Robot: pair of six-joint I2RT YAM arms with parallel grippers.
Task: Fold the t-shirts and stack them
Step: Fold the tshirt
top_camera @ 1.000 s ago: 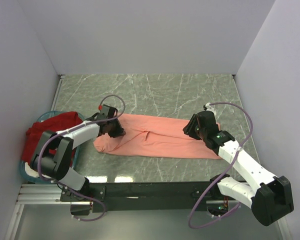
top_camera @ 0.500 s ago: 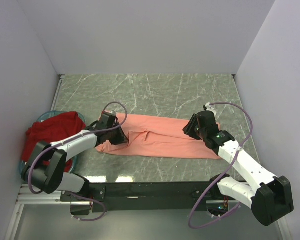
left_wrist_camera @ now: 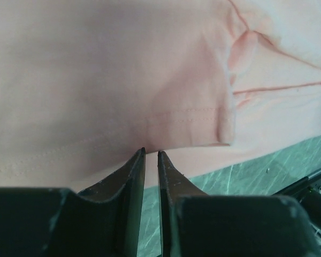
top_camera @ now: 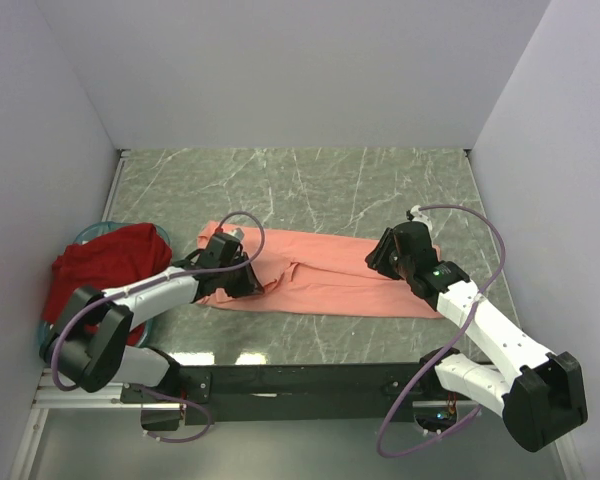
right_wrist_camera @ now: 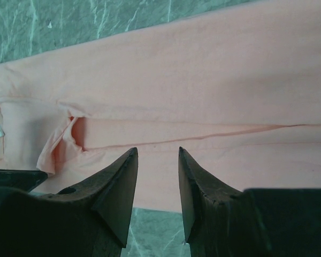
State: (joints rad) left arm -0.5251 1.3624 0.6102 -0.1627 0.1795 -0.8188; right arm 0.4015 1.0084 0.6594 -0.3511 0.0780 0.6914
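Left claw (left_wrist_camera: 151, 151) closes in on the hem of the salmon-pink t-shirt (top_camera: 330, 275), right of the teal basket (top_camera: 88, 233), apparently mid-fold; right claw (right_wrist_camera: 157, 151) hovers parted. Next: carry the hem away from the basket, then release.

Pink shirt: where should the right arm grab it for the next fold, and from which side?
Probably the right end of the pink shirt, pinched at its edge from straight above. It lies flat as a long folded strip, so only the ends give a lip. The right fingers hang open over that end; the left fingers are slightly apart at the left end.
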